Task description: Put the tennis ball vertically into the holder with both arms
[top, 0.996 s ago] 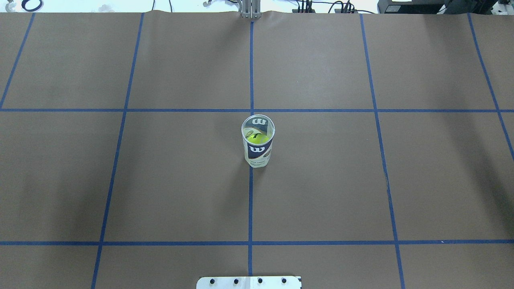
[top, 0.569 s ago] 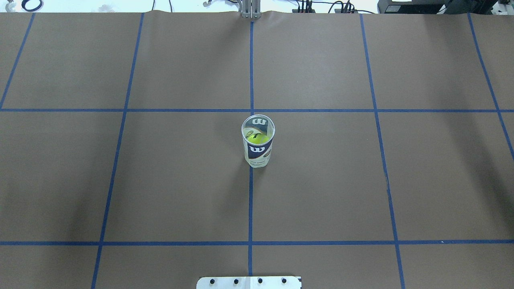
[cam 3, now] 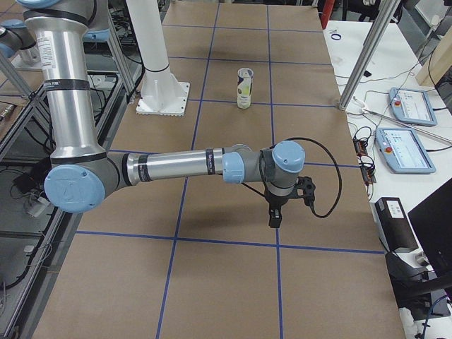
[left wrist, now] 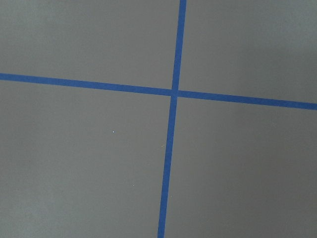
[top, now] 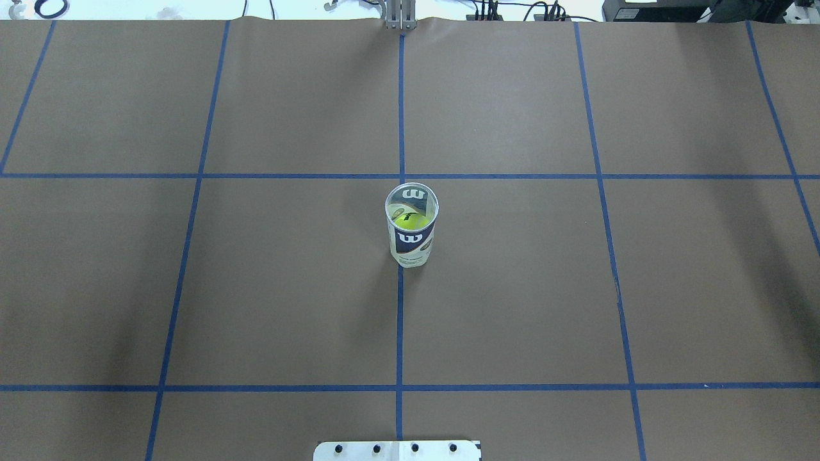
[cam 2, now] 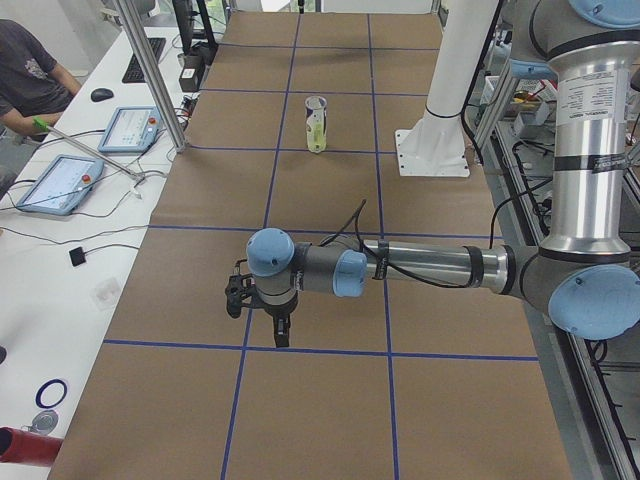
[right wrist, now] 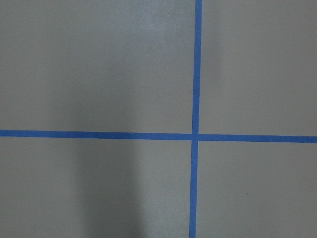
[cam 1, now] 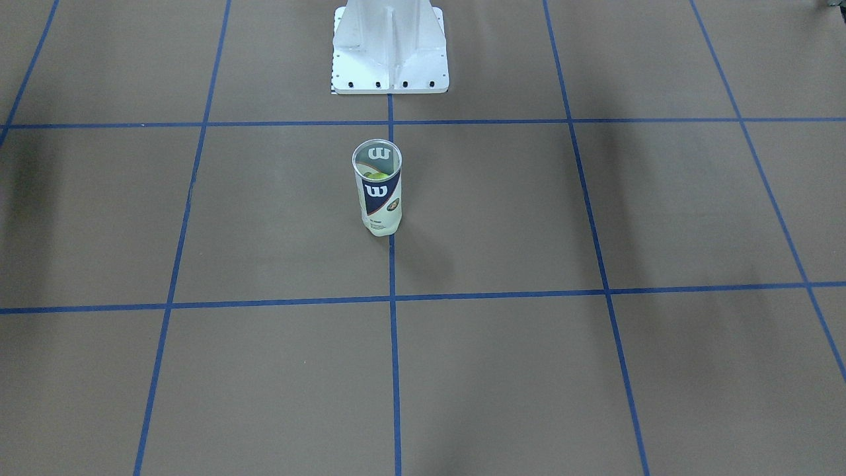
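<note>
The holder (top: 412, 242), a clear can with a navy-and-white "W" label, stands upright at the table's centre on a blue tape line, also seen in the front view (cam 1: 379, 198). A yellow-green tennis ball (top: 410, 221) sits inside it, below the open rim. Both arms are far from it. The left gripper (cam 2: 281, 335) points down over the table's left end. The right gripper (cam 3: 273, 219) points down over the right end. Only the side views show them, and both are open. Both wrist views show just brown paper and tape.
The white pedestal base (cam 1: 390, 53) stands behind the holder. Blue tape (top: 400, 320) grids the brown paper. Tablets (cam 2: 55, 183) and cables lie on the side table where a person (cam 2: 25, 80) sits. A metal post (cam 3: 367, 60) stands along the long side opposite the pedestal.
</note>
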Controlling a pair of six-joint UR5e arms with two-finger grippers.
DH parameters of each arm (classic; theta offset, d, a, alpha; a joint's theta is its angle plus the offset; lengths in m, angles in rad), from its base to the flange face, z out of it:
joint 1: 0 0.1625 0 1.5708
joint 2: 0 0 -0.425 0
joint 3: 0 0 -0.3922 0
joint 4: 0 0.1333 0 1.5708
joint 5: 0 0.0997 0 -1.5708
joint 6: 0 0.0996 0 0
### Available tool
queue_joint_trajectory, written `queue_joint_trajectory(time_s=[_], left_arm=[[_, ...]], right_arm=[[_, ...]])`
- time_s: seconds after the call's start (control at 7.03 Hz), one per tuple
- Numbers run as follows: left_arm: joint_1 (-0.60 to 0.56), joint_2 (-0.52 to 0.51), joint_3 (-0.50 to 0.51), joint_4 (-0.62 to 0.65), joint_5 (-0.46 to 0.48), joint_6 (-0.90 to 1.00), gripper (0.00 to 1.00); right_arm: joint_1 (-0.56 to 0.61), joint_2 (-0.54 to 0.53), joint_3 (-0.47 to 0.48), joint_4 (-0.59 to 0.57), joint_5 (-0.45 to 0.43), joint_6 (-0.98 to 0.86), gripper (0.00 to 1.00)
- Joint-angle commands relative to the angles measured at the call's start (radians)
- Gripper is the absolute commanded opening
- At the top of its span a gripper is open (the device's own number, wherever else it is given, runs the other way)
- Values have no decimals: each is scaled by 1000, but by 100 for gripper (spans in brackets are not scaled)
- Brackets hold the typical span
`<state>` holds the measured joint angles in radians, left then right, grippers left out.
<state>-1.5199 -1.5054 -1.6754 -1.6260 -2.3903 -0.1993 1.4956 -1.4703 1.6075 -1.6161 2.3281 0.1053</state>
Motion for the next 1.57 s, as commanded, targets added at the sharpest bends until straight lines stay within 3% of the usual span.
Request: queue_joint_trajectory(time_s=[0.0,0.14,0.43,1.0,1.42], left_arm=[[0,1,-1,-8,0,9,100],[-3,-2,-12,-8,2,11,100],[-3,-2,-12,-3,99,84,100],[-5,5,-10,5,91,74,100],[-3,4,5,2,60,69,100]], right_arm=[[0,-1,5,-5,2,-1,99],[0,1,-3,-7,2,-3,99],[0,-7,8,-8,2,-3,99],[0,-4,11,-30,2,-13,99],[2,-4,37,-135,4,-105,99]])
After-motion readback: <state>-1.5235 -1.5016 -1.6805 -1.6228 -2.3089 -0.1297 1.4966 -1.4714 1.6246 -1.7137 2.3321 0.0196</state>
